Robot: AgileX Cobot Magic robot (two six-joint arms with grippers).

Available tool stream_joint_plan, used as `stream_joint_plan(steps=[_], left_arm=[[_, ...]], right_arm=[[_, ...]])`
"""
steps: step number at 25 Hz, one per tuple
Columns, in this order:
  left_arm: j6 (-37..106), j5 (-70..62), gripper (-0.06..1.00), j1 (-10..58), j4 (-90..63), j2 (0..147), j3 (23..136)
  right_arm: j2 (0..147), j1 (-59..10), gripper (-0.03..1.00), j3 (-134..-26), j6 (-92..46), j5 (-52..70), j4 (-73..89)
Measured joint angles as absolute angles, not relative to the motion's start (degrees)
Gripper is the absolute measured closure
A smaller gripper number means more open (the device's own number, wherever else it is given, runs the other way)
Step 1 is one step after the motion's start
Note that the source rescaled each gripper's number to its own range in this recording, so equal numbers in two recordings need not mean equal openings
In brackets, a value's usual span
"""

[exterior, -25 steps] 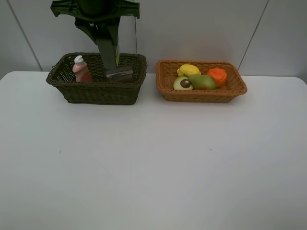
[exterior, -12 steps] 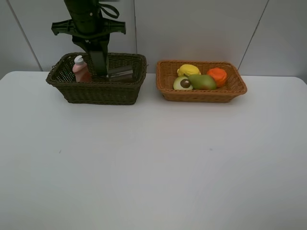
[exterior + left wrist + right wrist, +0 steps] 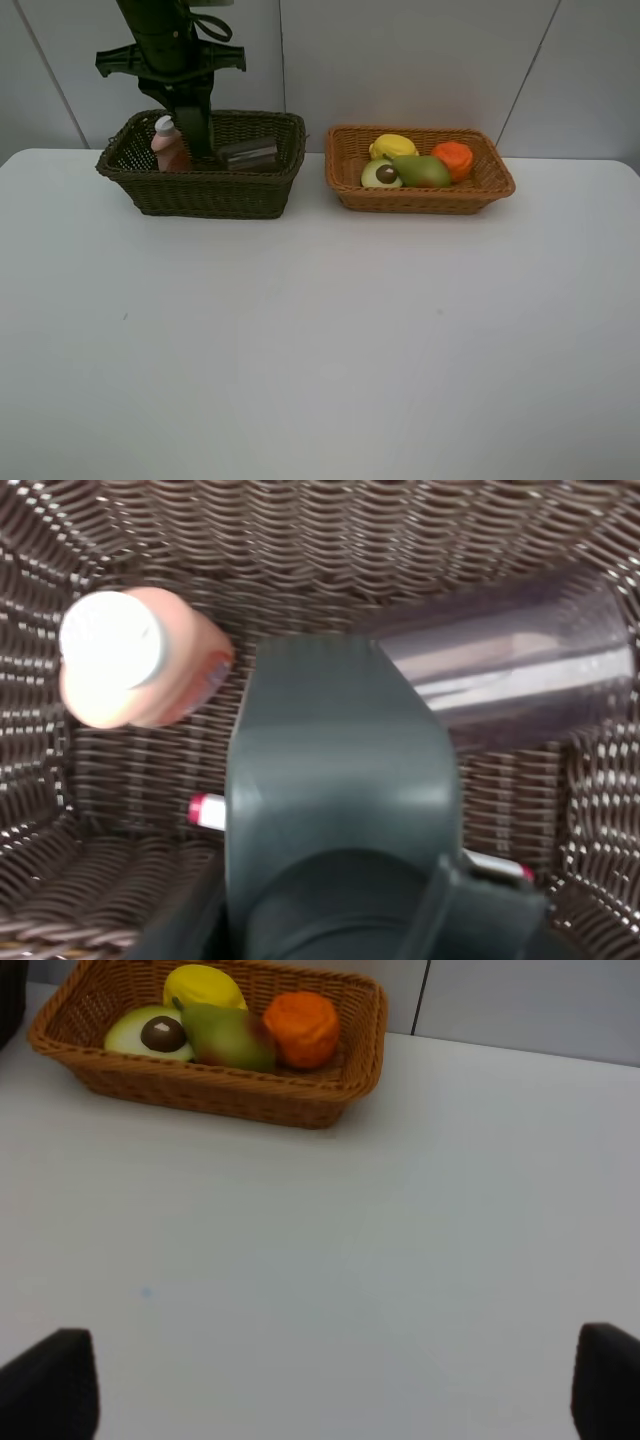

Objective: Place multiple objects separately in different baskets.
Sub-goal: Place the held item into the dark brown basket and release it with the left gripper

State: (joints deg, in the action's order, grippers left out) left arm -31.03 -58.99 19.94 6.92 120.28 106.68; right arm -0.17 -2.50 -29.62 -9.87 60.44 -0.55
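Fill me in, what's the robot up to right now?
Sorting into two baskets. The left end effector is down inside the dark basket, beside the pink bottle and the cup lying on its side. The lemon, orange, pear and avocado half sit in the tan basket. The table holds nothing else.

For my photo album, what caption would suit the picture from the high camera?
Robot arm reaching into the dark basket beside a pink bottle; toy fruit fills the orange basket.
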Motion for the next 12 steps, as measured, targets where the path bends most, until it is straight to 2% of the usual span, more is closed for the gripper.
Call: stream_joint_plan(steps=[12], left_arm=[[-31.03,-58.1,0.44,19.53,7.47,122.33,106.68]], right_arm=[[-0.17,-2.5,-0.03,-29.62,-9.87,60.44,-0.55]])
